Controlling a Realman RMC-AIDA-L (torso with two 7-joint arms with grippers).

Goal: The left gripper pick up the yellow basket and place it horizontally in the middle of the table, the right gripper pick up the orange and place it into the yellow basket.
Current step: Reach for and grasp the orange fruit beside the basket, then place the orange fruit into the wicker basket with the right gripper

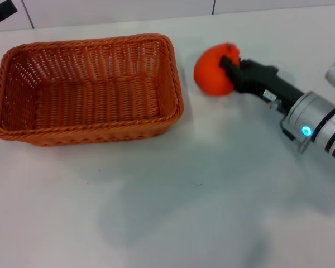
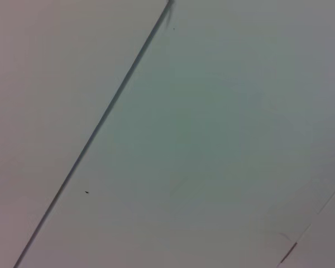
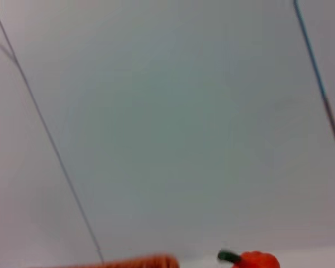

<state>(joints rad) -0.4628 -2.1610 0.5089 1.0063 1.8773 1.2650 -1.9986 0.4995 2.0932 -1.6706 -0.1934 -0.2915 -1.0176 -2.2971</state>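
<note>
From the head view we see the large rectangular orange-brown woven wicker basket (image 1: pixel 88 89) resting flat on the white desk (image 1: pixel 212 190), on the robot's left side of the scene, its long side running across the view and its open mouth facing up. We see nothing inside it but its own woven floor.

Just beside the basket's right end, but apart from it, is the bright orange round fruit (image 1: pixel 213 71). The black two-pronged right claw (image 1: pixel 230 66) with a small white label reaches in from the right on its silver arm with black bands and a cyan light (image 1: pixel 318 125). Its dark fingers (image 1: pixel 230 71) lie against the fruit's right side, one at the top near the bump and one lower down, so we read the claw as clamped on the orange. We cannot tell whether the fruit is lifted off the desk.

In the right wrist view we see only the orange's top (image 3: pixel 259 260) and a strip of the basket's rim (image 3: pixel 137 262) at the picture's edge.

The left claw shows only as a dark tip in the top left corner of the head view.
</note>
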